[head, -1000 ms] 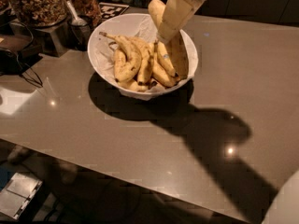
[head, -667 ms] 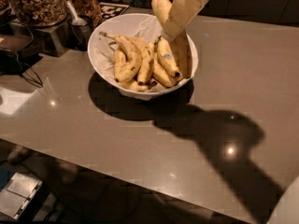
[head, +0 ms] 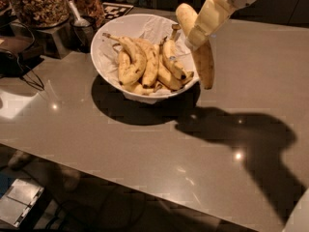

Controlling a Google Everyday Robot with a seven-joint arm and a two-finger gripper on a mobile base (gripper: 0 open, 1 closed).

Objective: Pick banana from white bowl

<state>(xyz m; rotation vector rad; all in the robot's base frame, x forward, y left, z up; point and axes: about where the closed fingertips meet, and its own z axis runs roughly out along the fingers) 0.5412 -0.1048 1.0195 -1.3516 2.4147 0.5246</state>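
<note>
banana aloft, held just above its middle

risk: the gripper [head: 197, 33] grips the banana [head: 205, 66] just above its middle and the long lower part hangs free. a quick swing could pivot it or slip it out, i judge, dropping it on the table [head: 145, 158] or the other bananas [head: 145, 62].

end effector: fingers clamped on the banana, touching nothing else, up over the right rim of the white bowl [head: 104, 37]. banana clear of the bowl.
</note>
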